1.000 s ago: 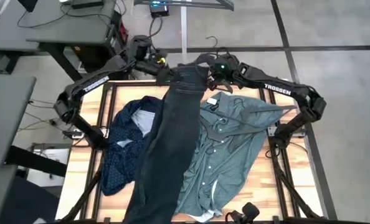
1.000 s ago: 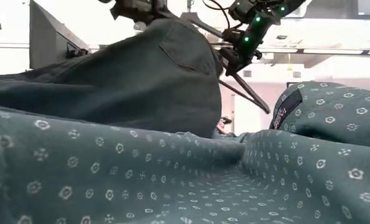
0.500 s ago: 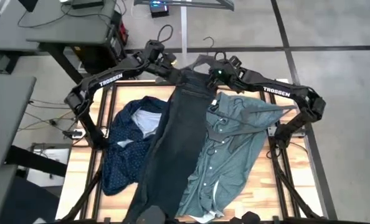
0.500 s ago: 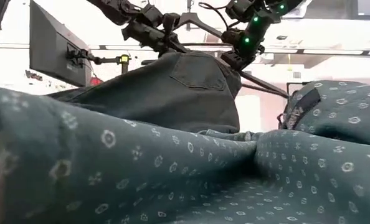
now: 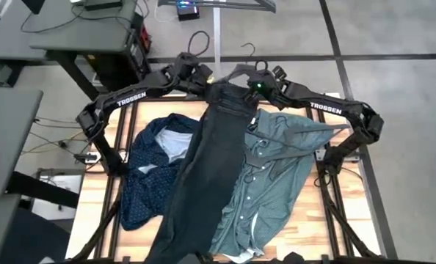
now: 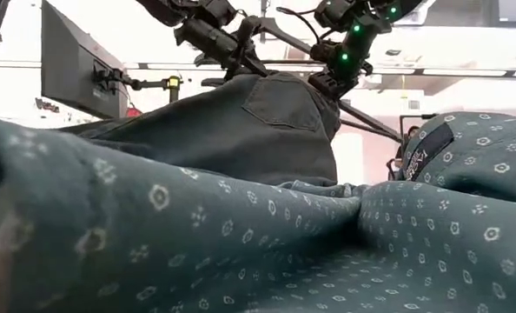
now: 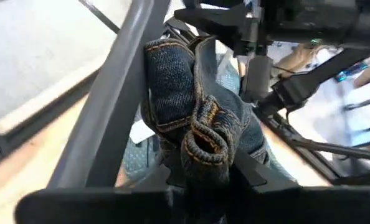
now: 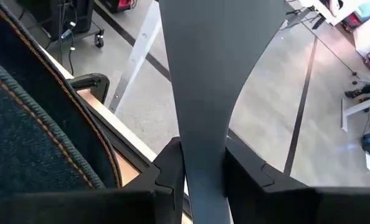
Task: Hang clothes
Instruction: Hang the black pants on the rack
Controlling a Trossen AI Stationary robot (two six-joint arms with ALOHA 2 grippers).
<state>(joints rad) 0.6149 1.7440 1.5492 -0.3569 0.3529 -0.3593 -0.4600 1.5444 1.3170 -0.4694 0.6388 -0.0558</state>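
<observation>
The dark charcoal jeans [image 5: 203, 169] run from the table's far edge to its near edge. Their waist end is raised between both grippers. My left gripper [image 5: 209, 84] is shut on that waist end and shows again in its wrist view [image 7: 203, 174]. My right gripper [image 5: 256, 86] is shut on a grey-black hanger [image 5: 236, 71] just right of the waistband. The teal-green shirt [image 5: 277, 169] lies spread on the table's right half. The navy dotted shirt [image 5: 148, 176] lies crumpled on the left, partly under the jeans. My left gripper pinches a bunched fold of the jeans' waistband [image 7: 200, 146] between its two fingers, coming from the table's left. The waist end is lifted off the table, and the legs trail down across the table toward the near edge. My right gripper pinches the hanger's flat grey arm [image 8: 200, 134] between its two fingers, which lie across it. It comes from the table's right. The hanger is lifted clear above the table's far edge, next to the jeans' waistband [image 8: 42, 124].
Desks [image 5: 56, 29] stand beyond the table's far left corner, and a stand's pole [image 5: 216, 29] rises behind the far edge. In the low view the teal-green shirt [image 6: 241, 252] fills the foreground.
My left gripper has lowered the jeans' waist end a little. The jeans have drawn narrower and straighter along the table. My right gripper has shifted slightly with the hanger, which now sits flatter.
</observation>
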